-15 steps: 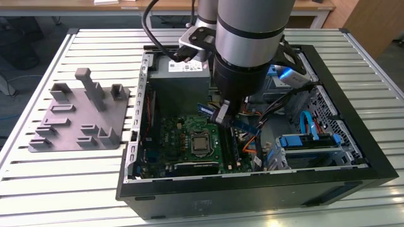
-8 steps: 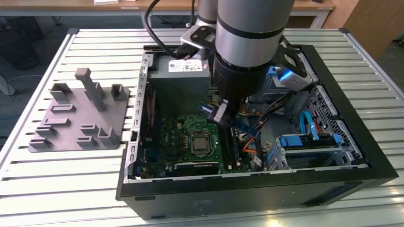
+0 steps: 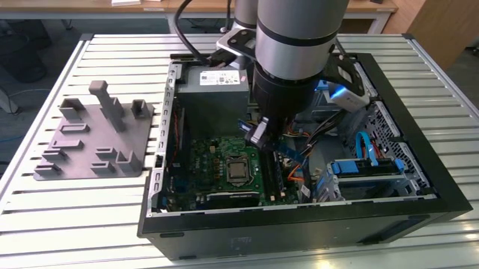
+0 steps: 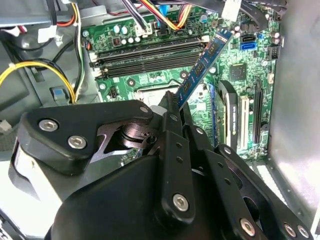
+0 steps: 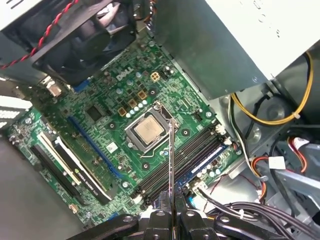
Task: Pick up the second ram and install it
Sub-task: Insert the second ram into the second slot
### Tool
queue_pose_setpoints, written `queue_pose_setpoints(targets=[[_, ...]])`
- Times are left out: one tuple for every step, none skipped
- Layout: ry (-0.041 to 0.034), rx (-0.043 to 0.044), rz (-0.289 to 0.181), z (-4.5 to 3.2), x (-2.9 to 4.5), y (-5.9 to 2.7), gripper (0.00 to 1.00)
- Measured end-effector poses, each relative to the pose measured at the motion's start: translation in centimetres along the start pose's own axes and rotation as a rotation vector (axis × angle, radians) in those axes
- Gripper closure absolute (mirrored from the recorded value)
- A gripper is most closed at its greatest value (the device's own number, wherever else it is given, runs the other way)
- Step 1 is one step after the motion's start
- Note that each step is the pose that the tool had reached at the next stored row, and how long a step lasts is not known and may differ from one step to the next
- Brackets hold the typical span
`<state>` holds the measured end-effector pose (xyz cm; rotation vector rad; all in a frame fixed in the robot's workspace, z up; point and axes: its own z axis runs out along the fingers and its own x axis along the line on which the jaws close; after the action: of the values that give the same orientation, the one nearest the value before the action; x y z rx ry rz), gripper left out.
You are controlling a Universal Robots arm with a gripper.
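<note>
Above the motherboard (image 5: 115, 95), the downward-pointing end effector (image 5: 171, 217) clamps the second ram (image 4: 202, 66).

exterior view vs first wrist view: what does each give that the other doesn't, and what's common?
Exterior view: the grey fixture plate on the slatted table, beside the open PC case.
First wrist view: the second ram seen edge-on, clamped in the gripper and held above the black memory slots, not seated. Also the case fan.
Both: the green motherboard and its CPU socket.
</note>
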<state>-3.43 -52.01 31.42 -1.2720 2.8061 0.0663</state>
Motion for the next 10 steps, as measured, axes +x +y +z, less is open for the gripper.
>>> queue_pose_setpoints(targets=[[-0.0002, 0.0007, 0.01, 0.01, 0.0, 0.0, 0.86], [-0.0003, 0.0015, 0.02, 0.01, 0.0, 0.0, 0.86], [-0.0004, 0.0022, 0.03, 0.01, 0.0, 0.0, 0.86], [-0.0005, 0.0029, 0.039, 0.01, 0.0, 0.0, 0.86], [-0.0007, 0.0036, 0.049, 0.02, 0.0, 0.0, 0.86], [-0.0009, 0.0042, 0.058, 0.03, 0.0, 0.0, 0.86], [-0.0009, 0.0049, 0.067, 0.03, 0.0, 0.0, 0.86], [-0.0011, 0.0055, 0.075, 0.03, 0.0, 0.0, 0.86], [-0.0012, 0.0062, 0.085, 0.04, 0.0, 0.0, 0.86], [-0.0013, 0.0068, 0.093, 0.05, 0.0, 0.0, 0.86]])
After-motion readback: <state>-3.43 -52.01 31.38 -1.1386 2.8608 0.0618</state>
